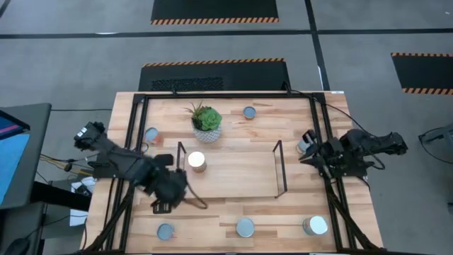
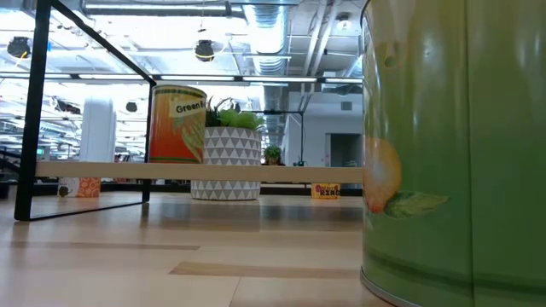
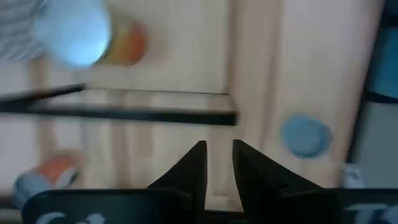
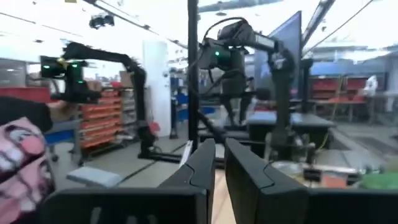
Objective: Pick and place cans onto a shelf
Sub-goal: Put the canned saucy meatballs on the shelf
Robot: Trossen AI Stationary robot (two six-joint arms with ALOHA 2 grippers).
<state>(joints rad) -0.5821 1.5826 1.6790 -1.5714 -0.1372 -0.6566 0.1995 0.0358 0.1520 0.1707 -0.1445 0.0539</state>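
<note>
The shelf [image 1: 233, 170] is a low light-wood board with black wire uprights, in the middle of the table. One can [image 1: 197, 161] with a cream top and orange side stands on its left end, also in the low view [image 2: 177, 124] and the left wrist view [image 3: 74, 31]. My left gripper [image 1: 164, 200] hovers near the shelf's left upright [image 3: 124, 115], pointing down, its fingers [image 3: 217, 168] a little apart with nothing between them. My right gripper [image 1: 306, 152] is moving at the right edge beside a can [image 1: 306, 142], narrowly open [image 4: 219, 155] and empty. Other cans stand on the table [image 1: 151, 134], [image 1: 248, 112].
A succulent in a white pot [image 1: 207, 122] stands behind the shelf. Three cans line the near edge [image 1: 165, 231], [image 1: 245, 227], [image 1: 316, 225]; one green can [image 2: 452, 153] fills the low view's right. The black table frame [image 1: 134, 142] runs along both sides.
</note>
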